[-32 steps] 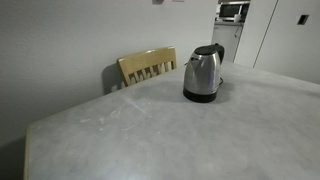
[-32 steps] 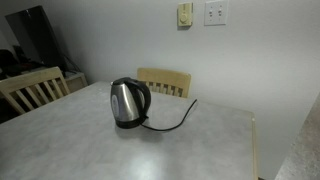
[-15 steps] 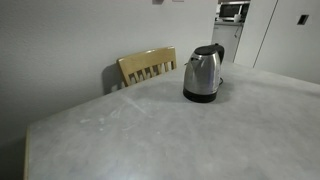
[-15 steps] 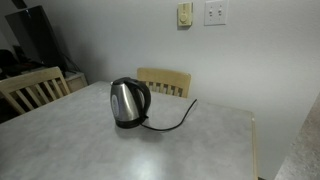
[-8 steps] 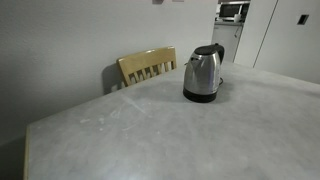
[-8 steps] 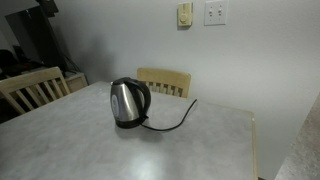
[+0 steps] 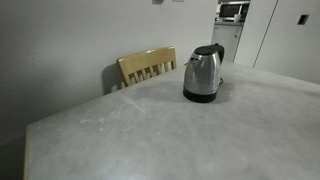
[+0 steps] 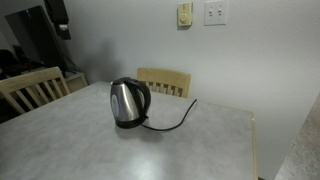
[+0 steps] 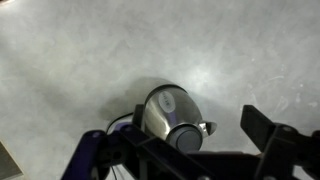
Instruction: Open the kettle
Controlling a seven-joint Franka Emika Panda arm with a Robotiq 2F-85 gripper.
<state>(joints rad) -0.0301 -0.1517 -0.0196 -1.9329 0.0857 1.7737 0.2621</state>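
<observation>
The kettle point(image 7: 204, 73) is brushed steel with a black lid, handle and round base. It stands upright on the grey table point(image 7: 150, 130) with its lid down, and shows in both exterior views point(image 8: 128, 103). In the wrist view I see it from high above point(image 9: 165, 112), with its dark lid point(image 9: 186, 137) and spout below the camera. My gripper point(image 9: 185, 152) is open and empty, its dark fingers point(image 9: 268, 132) spread wide well above the kettle. In an exterior view the gripper point(image 8: 58, 14) hangs at the top left, far above and to the side of the kettle.
A wooden chair point(image 7: 147, 66) stands behind the table beside the kettle. Another chair point(image 8: 34, 88) stands at the table's other side. The kettle's black cord point(image 8: 175, 121) runs across the table toward the wall. The table edge point(image 8: 252, 140) is near the wall.
My gripper has moved into an exterior view from the top left corner, rightward toward the kettle. The kettle has not moved.
</observation>
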